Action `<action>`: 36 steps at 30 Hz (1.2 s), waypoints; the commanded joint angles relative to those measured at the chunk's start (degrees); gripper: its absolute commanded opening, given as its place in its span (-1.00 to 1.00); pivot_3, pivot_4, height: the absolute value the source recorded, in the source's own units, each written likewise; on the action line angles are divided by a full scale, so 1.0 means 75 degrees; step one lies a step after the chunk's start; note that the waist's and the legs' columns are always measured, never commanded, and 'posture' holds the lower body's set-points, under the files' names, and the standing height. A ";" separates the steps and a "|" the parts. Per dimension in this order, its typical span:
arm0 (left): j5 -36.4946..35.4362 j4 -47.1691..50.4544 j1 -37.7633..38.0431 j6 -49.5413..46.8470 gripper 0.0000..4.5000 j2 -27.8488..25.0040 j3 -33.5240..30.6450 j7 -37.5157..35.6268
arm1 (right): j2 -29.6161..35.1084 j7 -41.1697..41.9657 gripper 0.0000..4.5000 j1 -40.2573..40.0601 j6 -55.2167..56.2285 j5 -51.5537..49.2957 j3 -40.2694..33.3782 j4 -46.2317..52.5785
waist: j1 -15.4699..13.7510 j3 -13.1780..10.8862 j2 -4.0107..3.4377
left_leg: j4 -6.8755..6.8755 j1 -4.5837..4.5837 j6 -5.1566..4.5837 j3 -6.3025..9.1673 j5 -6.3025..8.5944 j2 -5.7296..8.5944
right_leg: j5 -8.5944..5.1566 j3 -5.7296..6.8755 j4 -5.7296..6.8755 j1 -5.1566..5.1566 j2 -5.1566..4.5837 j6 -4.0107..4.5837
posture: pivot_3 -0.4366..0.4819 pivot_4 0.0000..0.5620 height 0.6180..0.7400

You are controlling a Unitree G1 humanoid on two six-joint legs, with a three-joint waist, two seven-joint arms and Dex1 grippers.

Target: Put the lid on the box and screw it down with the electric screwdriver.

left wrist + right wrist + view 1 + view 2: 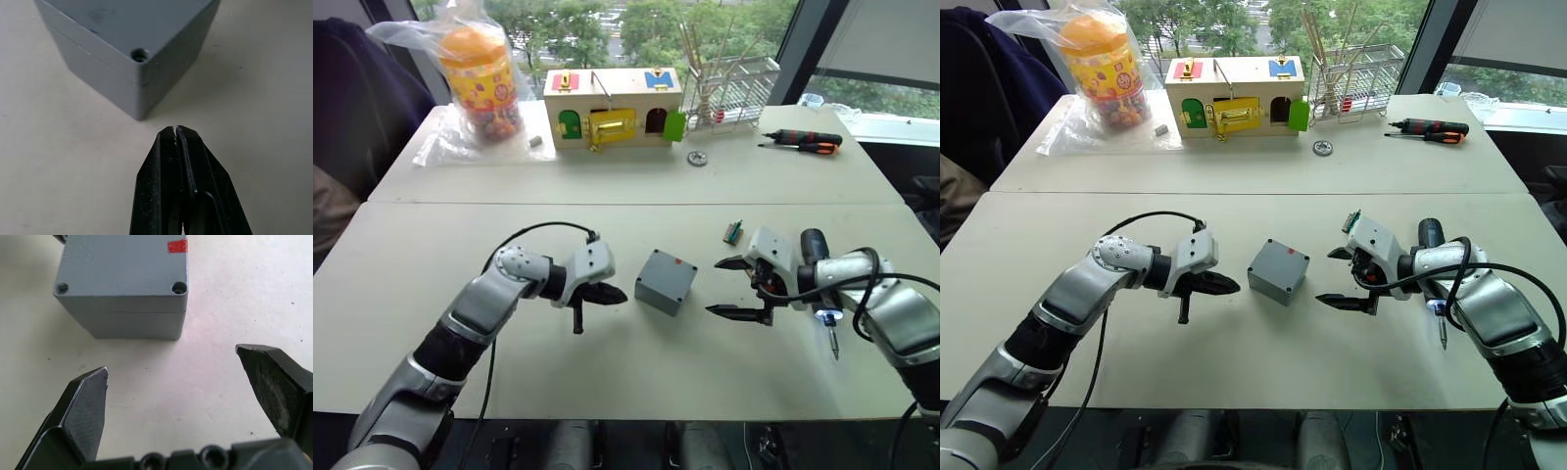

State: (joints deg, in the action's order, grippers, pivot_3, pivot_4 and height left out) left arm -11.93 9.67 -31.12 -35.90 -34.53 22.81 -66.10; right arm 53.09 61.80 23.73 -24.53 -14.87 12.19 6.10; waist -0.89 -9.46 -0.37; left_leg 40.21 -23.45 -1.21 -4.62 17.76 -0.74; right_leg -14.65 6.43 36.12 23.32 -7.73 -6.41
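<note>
With lid (pixel 122 267) seated, box (pixel 665 281) between both grippers

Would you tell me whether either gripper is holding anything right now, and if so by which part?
Nothing is held. The left gripper is shut on nothing beside the box; the right gripper is open and empty, facing it.

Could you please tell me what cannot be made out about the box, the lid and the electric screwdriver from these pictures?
- Lid on box: in both wrist views the corner holes are dark, so screws inside cannot be told; the far corners are cut off by the frame edge.
- Electric screwdriver: in the eye views the right arm covers most of its body.
- Small green part beyond the right pincer: too small to identify.
</note>
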 commanded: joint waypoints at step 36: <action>0.0453 -0.0963 -0.0247 0.0857 -1.00 0.0975 -0.0356 0.0892 | -0.0164 0.0253 0.98 -0.0881 -0.2397 -0.0978 -0.1263 0.2092 | 0.0004 0.0000 0.0002 | 0.0005 0.0001 0.0000 0.0003 0.0000 0.0000 | 0.0000 0.0005 0.0003 -0.0007 -0.0003 0.0000 | -0.05 -0.47 0.45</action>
State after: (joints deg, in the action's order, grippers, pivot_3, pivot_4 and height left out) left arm -7.15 -0.70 -33.26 -28.79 -25.92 21.70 -58.31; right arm 50.74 65.41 16.63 -39.74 -19.62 8.41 19.95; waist -0.86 -9.46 -0.36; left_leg 40.24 -23.45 -1.21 -4.60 17.76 -0.74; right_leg -14.65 6.47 36.14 23.27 -7.75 -6.41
